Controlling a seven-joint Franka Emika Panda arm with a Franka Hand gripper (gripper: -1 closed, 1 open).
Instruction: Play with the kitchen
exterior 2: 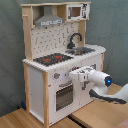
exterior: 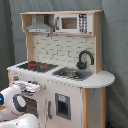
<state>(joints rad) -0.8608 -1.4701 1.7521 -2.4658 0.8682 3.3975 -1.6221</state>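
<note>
The kitchen [exterior: 92, 102] [exterior 2: 36, 87] is a tall white and light-wood toy unit, shown in both exterior views. It has a black stovetop [exterior: 35, 65] [exterior 2: 52, 59], a grey sink [exterior: 70, 74] [exterior 2: 82, 50] with a black faucet [exterior: 84, 59] [exterior 2: 75, 40], a hood [exterior: 40, 27] and a microwave [exterior: 72, 22] on top. My gripper [exterior: 36, 86] [exterior 2: 71, 75] is at the front panel just below the stovetop, beside the knobs [exterior 2: 56, 76] and above the oven door [exterior 2: 64, 96]. It holds nothing that I can see.
A cabinet door with a dark panel [exterior: 62, 106] sits under the sink. The kitchen stands on a wooden surface [exterior 2: 95, 116] against a grey curtain [exterior 2: 115, 30]. My white arm [exterior 2: 102, 80] reaches in from the second exterior view's right.
</note>
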